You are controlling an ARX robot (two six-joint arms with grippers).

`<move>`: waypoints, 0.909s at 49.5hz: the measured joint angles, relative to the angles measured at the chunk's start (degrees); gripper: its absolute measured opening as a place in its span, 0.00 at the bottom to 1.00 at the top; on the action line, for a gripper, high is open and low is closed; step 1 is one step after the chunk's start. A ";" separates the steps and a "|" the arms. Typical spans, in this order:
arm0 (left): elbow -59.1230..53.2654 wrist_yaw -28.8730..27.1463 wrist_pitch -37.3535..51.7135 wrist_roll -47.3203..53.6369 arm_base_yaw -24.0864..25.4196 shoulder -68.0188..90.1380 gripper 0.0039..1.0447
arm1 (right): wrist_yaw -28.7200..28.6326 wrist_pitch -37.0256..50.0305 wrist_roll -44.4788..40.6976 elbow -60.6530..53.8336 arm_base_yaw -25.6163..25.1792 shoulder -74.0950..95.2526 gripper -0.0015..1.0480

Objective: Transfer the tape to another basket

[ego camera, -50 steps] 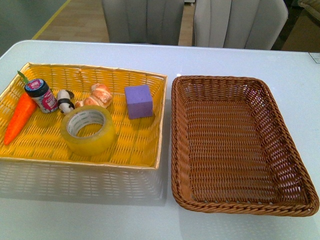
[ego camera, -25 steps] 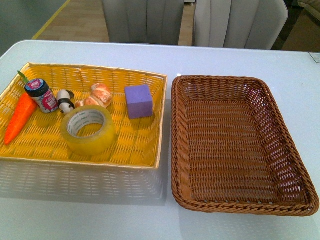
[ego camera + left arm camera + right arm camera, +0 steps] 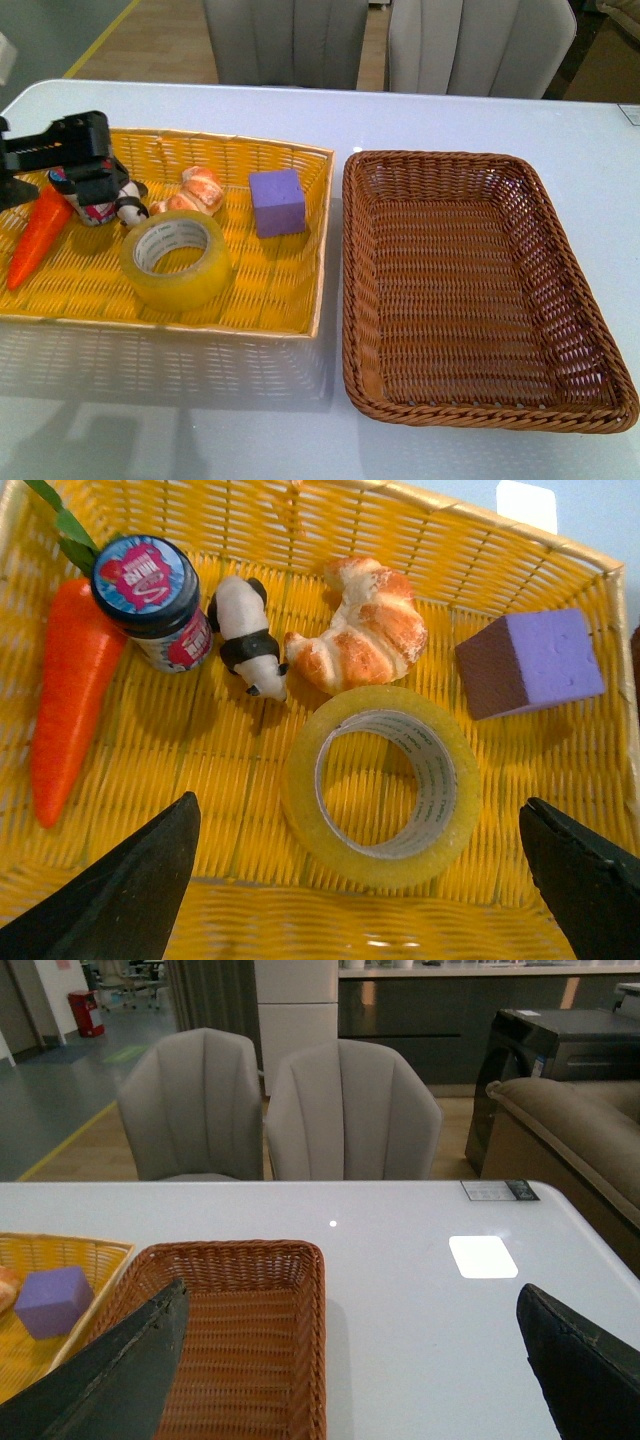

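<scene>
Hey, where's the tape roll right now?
In the front view, the tape lies flat in the yellow basket on the left, just nearer than the croissant and left of the purple block.

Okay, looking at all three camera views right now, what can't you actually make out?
Left wrist view: the print inside the tape is too small to read.
Front view: the left gripper covers most of the jar; the right gripper is outside this view.
Right wrist view: the tape is outside it; the picture's edge cuts off the yellow basket, and a finger hides part of the brown basket.
</scene>
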 joint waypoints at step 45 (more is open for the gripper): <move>18.27 -2.97 -4.09 -4.26 -2.12 26.84 0.92 | 0.00 0.00 0.00 0.00 0.02 0.00 0.91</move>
